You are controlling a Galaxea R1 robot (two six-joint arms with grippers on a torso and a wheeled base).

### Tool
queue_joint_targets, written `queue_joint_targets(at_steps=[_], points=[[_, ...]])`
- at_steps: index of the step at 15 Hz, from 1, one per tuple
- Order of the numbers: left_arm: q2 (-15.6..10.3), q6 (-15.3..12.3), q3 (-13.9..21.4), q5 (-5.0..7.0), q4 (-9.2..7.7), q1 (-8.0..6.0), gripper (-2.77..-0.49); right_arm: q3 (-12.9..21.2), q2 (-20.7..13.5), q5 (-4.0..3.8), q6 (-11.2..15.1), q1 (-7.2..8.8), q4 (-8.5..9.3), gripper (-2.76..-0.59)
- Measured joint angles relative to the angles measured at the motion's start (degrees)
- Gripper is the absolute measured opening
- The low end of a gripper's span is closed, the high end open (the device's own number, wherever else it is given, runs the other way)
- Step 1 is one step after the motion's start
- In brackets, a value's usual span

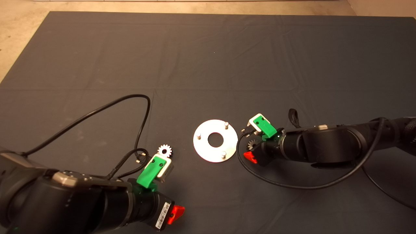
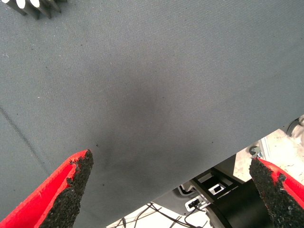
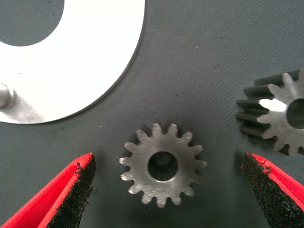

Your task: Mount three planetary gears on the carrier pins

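Under the right gripper [image 3: 166, 190] I see one dark gear [image 3: 163, 165] flat on the mat [image 1: 208, 58], framed by fingers spread wide, neither pad touching it. From above, the gripper hides most of that gear. A second dark gear [image 3: 280, 114] lies near it, cut off at the wrist picture's edge. Disc [image 1: 215, 140] sits mid-mat just beside, its three pins [image 1: 226, 123] bare and upright. Bright gear [image 1: 164, 150] lies left of the disc, touching the left gripper's camera housing from above. Left gripper [image 2: 171, 190] hangs over bare mat, fingers apart; only the bright gear's teeth show there.
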Motion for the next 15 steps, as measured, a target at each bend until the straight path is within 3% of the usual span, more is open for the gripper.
queue_joint_targets(at_steps=[15], points=[[0.0,0.0,0.0,0.01,0.0,0.0,-0.89,0.0,1.0,0.04,1.0,0.0,-0.05,-1.55]])
